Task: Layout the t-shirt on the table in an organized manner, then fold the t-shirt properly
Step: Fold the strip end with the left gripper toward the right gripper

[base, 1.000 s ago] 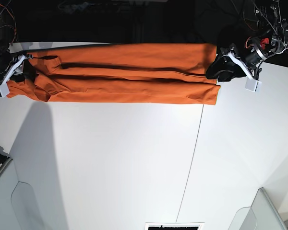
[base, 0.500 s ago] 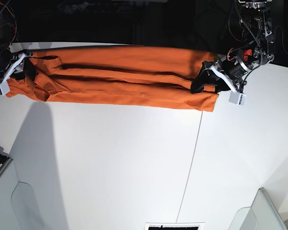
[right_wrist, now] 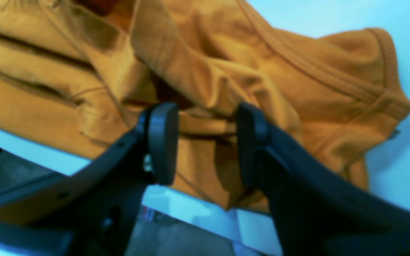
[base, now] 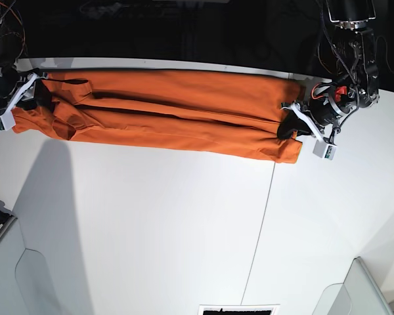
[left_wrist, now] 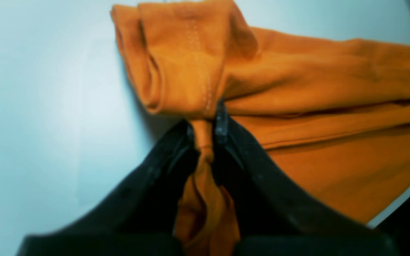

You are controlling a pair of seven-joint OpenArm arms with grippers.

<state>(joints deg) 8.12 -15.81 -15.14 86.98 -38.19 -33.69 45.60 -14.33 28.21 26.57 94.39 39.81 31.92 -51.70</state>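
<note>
Shirt: the shirt (base: 164, 111) lay as a long narrow orange band across the upper part of the base view, on the white surface (base: 184, 223), stretched from far left to right of centre, several lengthwise creases along it.
Left pincer: at the upper right of the base view, the left pincer (left_wrist: 206, 129) was clamped on a pinch of cloth at the shirt's end; in the wrist view the fabric ran up between the two black fingertips (left_wrist: 222, 121), which stood almost together.
Right pincer: at the upper left of the base view, the right pincer (right_wrist: 205, 142) stood parted, its pads (right_wrist: 162, 142) either side of bunched cloth near the ribbed edge. Whether the pads pressed that cloth I could not tell.
Why so held: the left pincer probably took its end to lift it and carry it inward, toward the middle of the band.
Stage: judged to be laying out, with the folding proper not yet done.
Risk: the small pinch might slip during the lift.
</note>
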